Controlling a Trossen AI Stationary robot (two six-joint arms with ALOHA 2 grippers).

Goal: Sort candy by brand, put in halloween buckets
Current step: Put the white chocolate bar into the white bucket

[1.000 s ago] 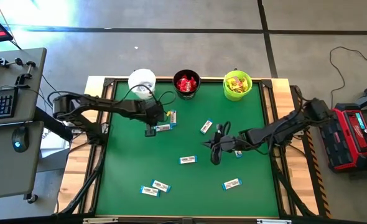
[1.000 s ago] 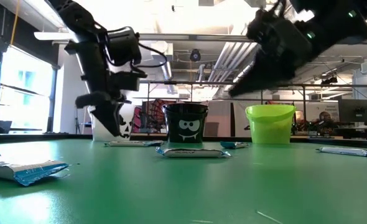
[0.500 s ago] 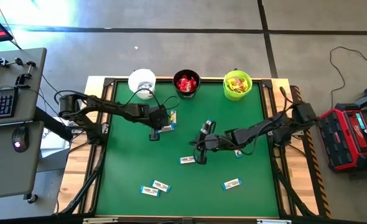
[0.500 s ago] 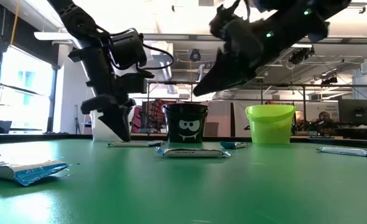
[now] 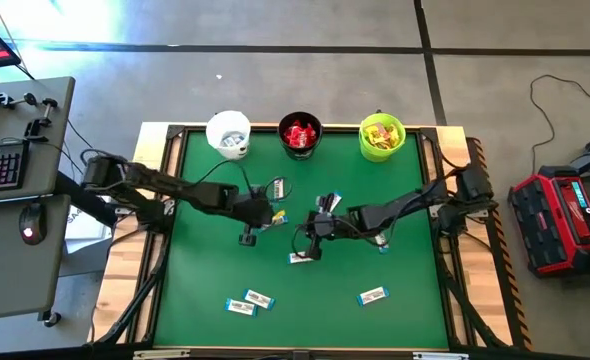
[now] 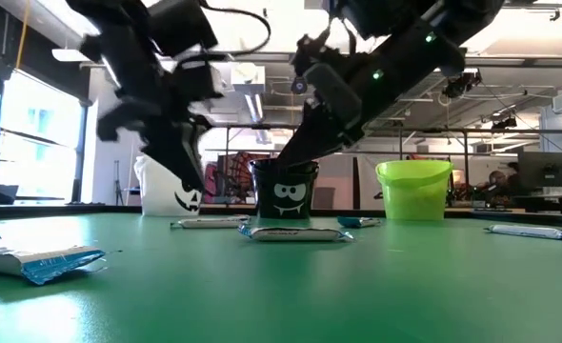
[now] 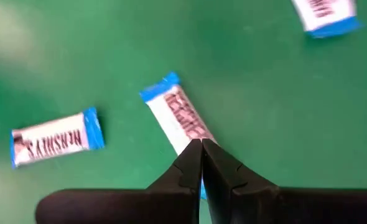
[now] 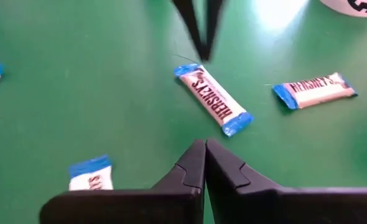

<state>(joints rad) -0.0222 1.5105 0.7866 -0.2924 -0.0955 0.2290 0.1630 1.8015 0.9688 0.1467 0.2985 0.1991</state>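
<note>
Several white-and-blue candy bars lie flat on the green table (image 5: 205, 290). Three buckets stand along the far edge: white (image 5: 228, 133), black (image 5: 299, 135) holding red packets, and lime green (image 5: 381, 137) holding yellow ones. My left gripper (image 5: 246, 237) is shut and empty, above mid-table. In its wrist view the shut fingertips (image 7: 201, 143) point down over one bar (image 7: 174, 115). My right gripper (image 5: 305, 248) is also shut and empty. It hangs just right of the left one, beside a bar (image 5: 300, 258), with another bar (image 8: 213, 99) ahead of it.
More bars lie near the front edge (image 5: 258, 298) (image 5: 372, 296), and others sit toward the right (image 5: 382, 245) and centre (image 5: 330, 203). A raised dark frame (image 5: 443, 200) rims the table. The two grippers are close together at mid-table. Open green surface lies at the near left.
My right gripper has swept toward the table's left, from right of centre to the middle, staying shut. My left gripper has moved toward the near edge, away from the bars by the white bucket. The bar by my left gripper has shifted toward the near edge and a little right; the other bars have not moved.
</note>
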